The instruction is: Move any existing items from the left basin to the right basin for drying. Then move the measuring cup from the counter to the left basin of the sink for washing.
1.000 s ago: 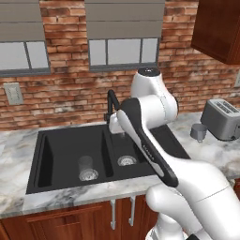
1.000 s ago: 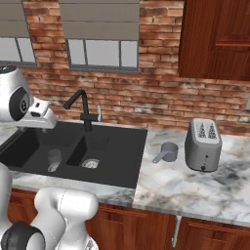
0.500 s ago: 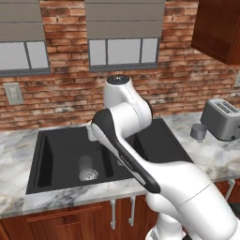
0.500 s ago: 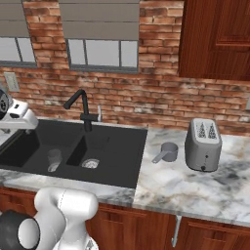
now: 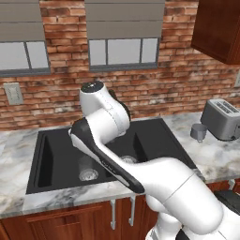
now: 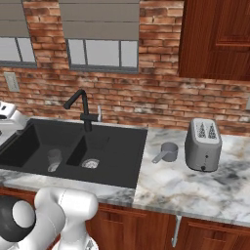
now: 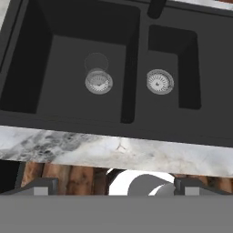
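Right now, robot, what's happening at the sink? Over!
Gripper open, holding nothing, above the sink's front edge. Clear glass standing in left basin, not moved yet. Measuring cup on the counter beside the toaster. Nothing blocking.

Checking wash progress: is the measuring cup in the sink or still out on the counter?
Out: the measuring cup sits on the counter beside the toaster.

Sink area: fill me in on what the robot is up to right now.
The arm is swung out over the black sink, its open gripper empty and looking down from above the counter's front edge. A clear glass stands in the left basin, not yet moved to the right basin. The measuring cup sits on the counter beside the toaster.
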Controlling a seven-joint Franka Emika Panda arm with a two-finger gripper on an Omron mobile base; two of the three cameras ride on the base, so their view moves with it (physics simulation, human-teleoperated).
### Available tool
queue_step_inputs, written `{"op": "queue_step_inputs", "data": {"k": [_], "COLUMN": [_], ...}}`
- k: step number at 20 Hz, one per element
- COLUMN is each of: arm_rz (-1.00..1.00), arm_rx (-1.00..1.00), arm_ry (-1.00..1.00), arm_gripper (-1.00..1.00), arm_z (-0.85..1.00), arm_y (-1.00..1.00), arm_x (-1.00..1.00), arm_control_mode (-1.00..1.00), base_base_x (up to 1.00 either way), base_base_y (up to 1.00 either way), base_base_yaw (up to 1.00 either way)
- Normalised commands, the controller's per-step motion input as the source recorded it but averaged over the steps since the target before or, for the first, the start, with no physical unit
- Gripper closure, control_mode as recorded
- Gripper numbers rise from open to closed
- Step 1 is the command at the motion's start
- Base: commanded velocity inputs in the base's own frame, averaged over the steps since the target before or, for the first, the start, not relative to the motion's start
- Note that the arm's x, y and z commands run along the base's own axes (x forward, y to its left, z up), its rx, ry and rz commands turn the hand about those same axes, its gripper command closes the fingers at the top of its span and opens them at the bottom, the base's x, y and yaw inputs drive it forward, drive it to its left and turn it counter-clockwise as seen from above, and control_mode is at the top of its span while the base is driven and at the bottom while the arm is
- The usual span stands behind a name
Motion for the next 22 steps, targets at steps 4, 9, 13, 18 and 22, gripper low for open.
{"op": "queue_step_inputs", "data": {"k": [4, 9, 13, 18, 22], "arm_rz": [0.0, 0.0, 0.0, 0.0, 0.0], "arm_rx": [0.0, 0.0, 0.0, 0.01, 0.02], "arm_ry": [0.0, 0.0, 0.0, 0.0, 0.0], "arm_gripper": [-1.0, -1.0, -1.0, -1.0, -1.0], "arm_z": [-0.21, -0.27, -0.34, -0.36, -0.36], "arm_y": [0.14, 0.03, 0.0, 0.0, 0.0], "arm_x": [0.22, 0.23, 0.19, 0.09, 0.13], "arm_control_mode": [-1.0, -1.0, -1.0, -1.0, -1.0], "base_base_x": [0.0, 0.0, 0.0, 0.0, 0.0], "base_base_y": [0.0, 0.0, 0.0, 0.0, 0.0], "base_base_yaw": [0.0, 0.0, 0.0, 0.0, 0.0]}}
